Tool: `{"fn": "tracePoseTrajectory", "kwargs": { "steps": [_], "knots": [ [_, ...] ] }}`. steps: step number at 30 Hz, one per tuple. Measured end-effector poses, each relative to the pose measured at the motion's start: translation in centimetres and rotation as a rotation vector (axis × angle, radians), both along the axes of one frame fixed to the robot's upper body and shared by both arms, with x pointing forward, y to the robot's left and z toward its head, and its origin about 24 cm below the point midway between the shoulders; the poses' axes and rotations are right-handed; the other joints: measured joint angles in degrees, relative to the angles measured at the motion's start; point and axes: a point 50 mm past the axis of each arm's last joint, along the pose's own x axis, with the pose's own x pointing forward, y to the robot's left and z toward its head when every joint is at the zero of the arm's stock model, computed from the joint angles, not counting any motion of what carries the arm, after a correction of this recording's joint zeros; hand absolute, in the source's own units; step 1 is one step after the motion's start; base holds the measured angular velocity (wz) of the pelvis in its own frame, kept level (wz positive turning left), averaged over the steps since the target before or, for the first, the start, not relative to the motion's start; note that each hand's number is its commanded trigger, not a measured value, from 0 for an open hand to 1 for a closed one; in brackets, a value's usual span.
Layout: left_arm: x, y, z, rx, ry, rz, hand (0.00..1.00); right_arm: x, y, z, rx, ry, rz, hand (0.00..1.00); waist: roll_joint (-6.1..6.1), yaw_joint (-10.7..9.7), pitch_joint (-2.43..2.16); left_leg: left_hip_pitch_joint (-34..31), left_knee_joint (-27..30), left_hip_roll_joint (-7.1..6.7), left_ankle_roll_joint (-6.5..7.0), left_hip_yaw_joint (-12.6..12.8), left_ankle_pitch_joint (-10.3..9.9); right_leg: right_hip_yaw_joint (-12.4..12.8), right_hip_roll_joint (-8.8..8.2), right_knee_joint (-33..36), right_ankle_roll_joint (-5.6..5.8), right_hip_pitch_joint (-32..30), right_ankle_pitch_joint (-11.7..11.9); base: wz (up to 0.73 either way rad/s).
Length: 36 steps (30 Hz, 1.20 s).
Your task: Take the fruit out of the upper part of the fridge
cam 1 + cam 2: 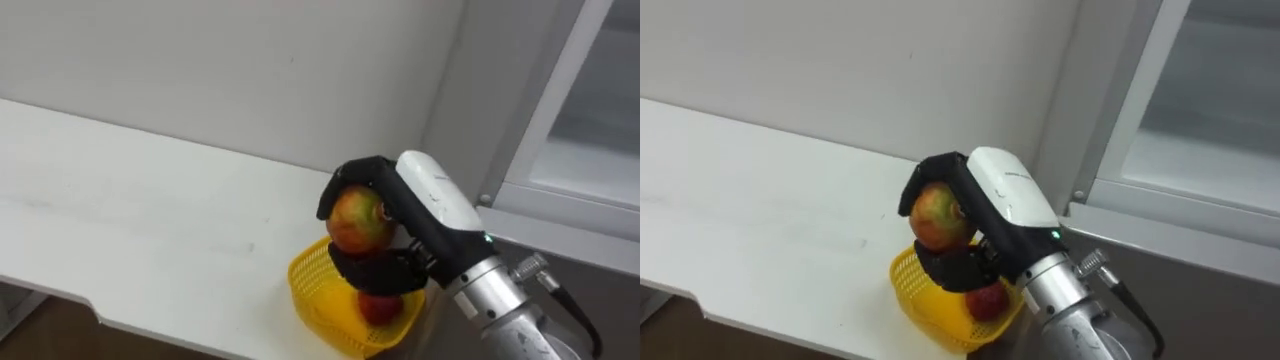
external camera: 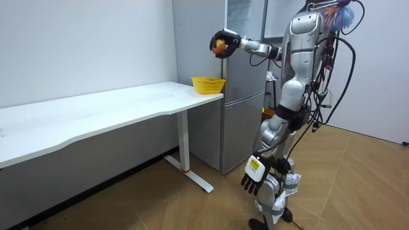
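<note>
Here the right hand (image 1: 425, 200) has its dark fingers clamped round a red-and-yellow pomegranate (image 1: 358, 220), holding it in the air above the yellow basket (image 1: 312, 285). The basket sits at the end corner of the table (image 1: 150, 220), beside the fridge (image 2: 246, 96). A second red fruit (image 1: 378, 306) lies in the basket, half hidden beneath the hand, its kind unclear. The left hand (image 2: 252, 182) hangs low, fingers loose.

A white table (image 2: 96, 121) stands against the wall (image 2: 77, 45).
</note>
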Motion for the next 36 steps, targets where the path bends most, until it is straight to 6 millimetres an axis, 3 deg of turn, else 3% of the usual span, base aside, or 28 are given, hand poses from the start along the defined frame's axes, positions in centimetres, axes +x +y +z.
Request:
{"fn": "tracePoseTrajectory", "kwargs": {
  "steps": [5, 12, 13, 14, 15, 16, 17, 36],
  "knots": [
    [0.0, -0.4, -0.1, -0.004, 0.012, -0.016, 0.0, 0.9, -0.7, -2.1, -0.024, 0.081, -0.045, 1.0, 1.19, 0.3, 0.05, 0.0, -0.7, -0.19, -0.05, -0.5, 0.0, -0.8, -0.01, 0.1, 0.13, 0.3, -0.1, 0.08],
    [-0.1, -0.2, -0.1, 0.0, 0.016, -0.01, 0.0, 1.6, -1.5, -5.0, -0.073, 0.21, -0.11, 1.0, 0.66, 0.2, -0.31, 0.0, -1.0, -0.36, -0.06, -0.9, 0.1, -0.8, 0.0, 0.0, 0.23, 0.3, -0.2, 0.0],
    [-0.1, -0.2, -0.1, 0.001, 0.016, -0.01, 0.0, 1.6, -1.5, -5.1, -0.074, 0.213, -0.11, 0.9, 0.56, 0.2, -0.38, 0.0, -1.0, -0.38, -0.06, -0.9, 0.1, -0.8, -0.02, 0.0, 0.23, 0.4, -0.2, 0.0],
    [-0.1, -0.2, -0.1, 0.0, 0.017, -0.01, 0.0, 1.6, -1.5, -5.1, -0.075, 0.214, -0.111, 0.9, 0.36, 0.2, -0.52, 0.0, -0.8, -0.44, -0.04, -1.0, 0.1, -0.8, -0.06, 0.0, 0.24, 0.4, -0.2, 0.0],
    [-0.1, -0.2, -0.1, -0.001, 0.018, -0.01, 0.0, 1.6, -1.5, -5.1, -0.074, 0.213, -0.112, 0.57, 0.28, 0.2, -0.56, 0.0, -0.6, -0.48, -0.03, -1.1, 0.1, -0.8, -0.08, 0.0, 0.24, 0.5, -0.2, 0.06],
    [-0.1, -0.3, -0.1, -0.006, 0.021, -0.01, 0.0, 1.6, -1.5, -5.1, -0.072, 0.21, -0.115, 0.45, 0.15, 0.0, -0.57, 0.1, -0.4, -0.6, -0.02, -1.3, 0.1, -0.8, -0.17, 0.0, 0.28, 0.7, -0.2, 0.07],
    [-0.1, -0.3, -0.1, -0.008, 0.021, -0.01, 0.0, 1.6, -1.5, -5.1, -0.069, 0.207, -0.118, 0.0, 0.03, 0.0, -0.65, 0.0, -0.4, -0.68, 0.0, -1.4, 0.1, -0.8, -0.25, 0.0, 0.32, 0.7, -0.2, 0.05],
    [-0.1, -0.4, -0.1, -0.031, 0.029, -0.011, 0.0, 1.6, -1.6, -4.9, -0.054, 0.193, -0.125, 0.0, 0.13, 0.0, -0.52, -0.3, -0.2, -1.05, 0.37, -1.3, 0.2, -0.8, -0.65, -0.1, 0.46, 0.8, -0.3, 0.0]
  ]
}}
